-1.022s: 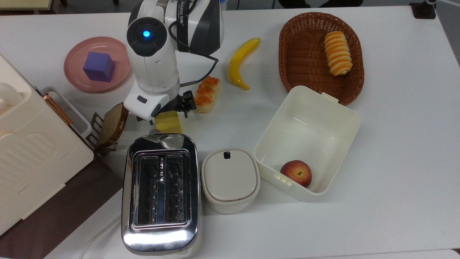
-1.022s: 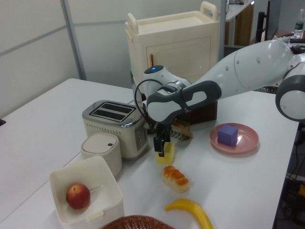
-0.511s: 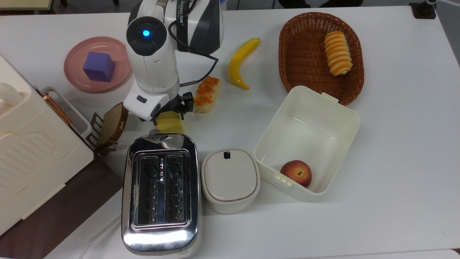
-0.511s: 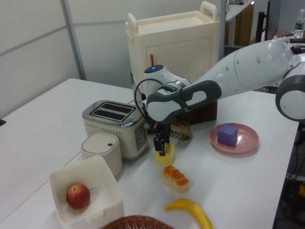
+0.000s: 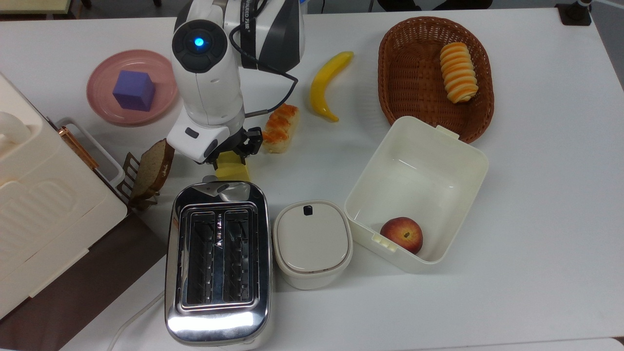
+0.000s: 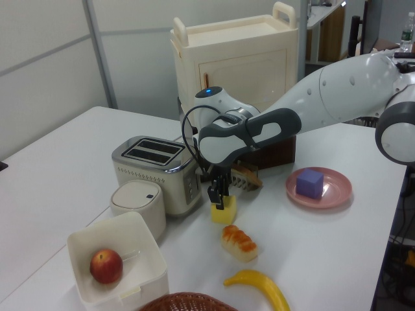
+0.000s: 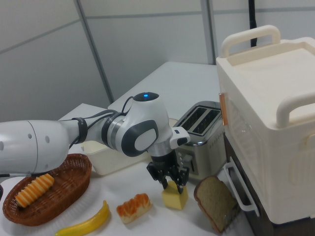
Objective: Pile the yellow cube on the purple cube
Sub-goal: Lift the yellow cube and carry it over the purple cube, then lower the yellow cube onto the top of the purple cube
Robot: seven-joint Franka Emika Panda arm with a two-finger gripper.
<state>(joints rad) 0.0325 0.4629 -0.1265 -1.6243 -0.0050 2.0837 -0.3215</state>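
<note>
end effector [image 7: 170,181] sits low, fingers straddling the yellow cube [image 7: 175,195] on the bench [image 5: 536,195] — a grasp just closed on it — purple cube [image 5: 133,90] waits apart.

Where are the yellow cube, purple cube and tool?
yellow cube [image 7: 175,197]: right view, front face.
purple cube [image 5: 133,90]: top view, top face.
tool [image 7: 170,183]: right view, between the fingertips, at the yellow cube's top.
</note>
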